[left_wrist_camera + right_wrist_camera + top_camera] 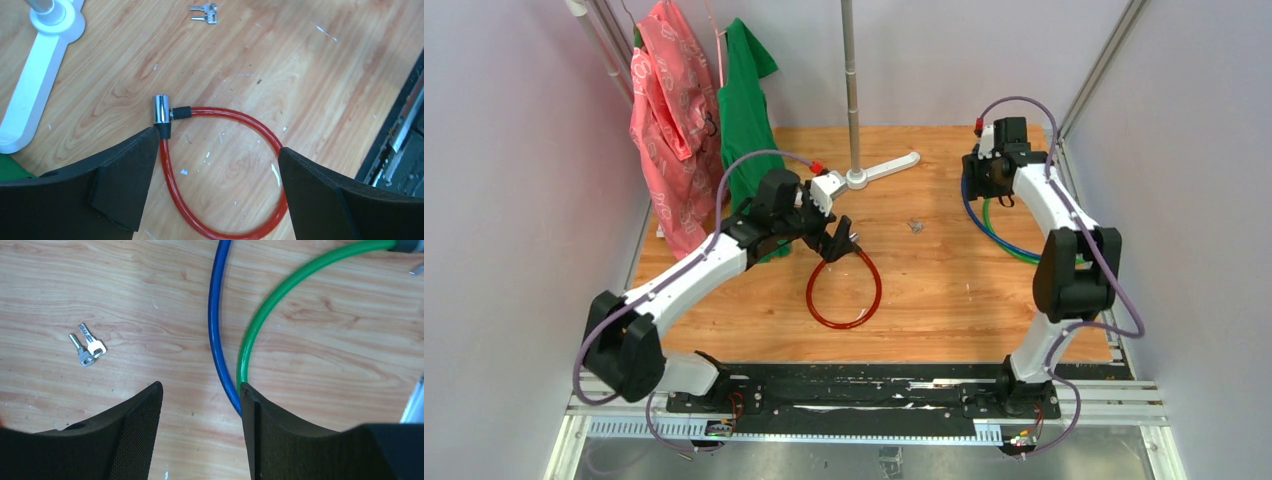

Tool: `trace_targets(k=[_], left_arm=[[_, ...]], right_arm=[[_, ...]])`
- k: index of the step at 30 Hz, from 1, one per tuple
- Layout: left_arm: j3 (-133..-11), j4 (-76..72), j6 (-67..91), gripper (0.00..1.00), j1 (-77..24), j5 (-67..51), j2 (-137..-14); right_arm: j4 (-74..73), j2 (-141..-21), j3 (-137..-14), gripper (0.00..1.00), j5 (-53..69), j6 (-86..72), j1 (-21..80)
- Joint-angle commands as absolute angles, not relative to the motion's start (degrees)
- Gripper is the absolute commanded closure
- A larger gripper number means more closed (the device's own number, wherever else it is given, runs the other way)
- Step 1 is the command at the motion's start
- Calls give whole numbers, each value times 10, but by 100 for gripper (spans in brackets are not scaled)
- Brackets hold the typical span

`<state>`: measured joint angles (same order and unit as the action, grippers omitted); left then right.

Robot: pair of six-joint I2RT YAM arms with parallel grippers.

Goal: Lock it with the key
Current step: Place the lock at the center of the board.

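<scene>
Two tiny silver keys (914, 226) on a ring lie on the wooden table; they show in the left wrist view (204, 14) and the right wrist view (87, 347). A red cable lock (844, 292) lies in a closed loop, and its chrome barrel (161, 109) joins both ends. My left gripper (839, 240) is open and empty, hovering over the loop's top (217, 145), with the barrel just beyond its left finger. My right gripper (980, 192) is open and empty (200, 387), to the right of the keys.
A blue cable (215, 330) and a green cable (260, 315) lie under my right gripper. A white stand base (884, 168) with a metal pole sits at the back. Pink (669, 130) and green (746, 110) garments hang at back left.
</scene>
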<state>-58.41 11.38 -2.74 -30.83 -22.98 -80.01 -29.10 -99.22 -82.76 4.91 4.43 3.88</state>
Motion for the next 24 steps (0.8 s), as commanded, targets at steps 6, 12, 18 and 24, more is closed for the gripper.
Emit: trace_targets(k=[6, 12, 18, 24], left_arm=[[-486, 117, -49, 0, -310, -281, -698], [-449, 85, -14, 0, -310, -273, -683], [-440, 66, -3, 0, -310, -266, -687], [-432, 45, 13, 0, -310, -265, -691]], right_arm=[[-487, -1193, -1003, 45, 45, 169, 23], [-521, -1256, -1062, 46, 11, 195, 19], [-530, -1282, -1069, 49, 49, 197, 16], [-532, -1289, -1041, 52, 50, 204, 16]])
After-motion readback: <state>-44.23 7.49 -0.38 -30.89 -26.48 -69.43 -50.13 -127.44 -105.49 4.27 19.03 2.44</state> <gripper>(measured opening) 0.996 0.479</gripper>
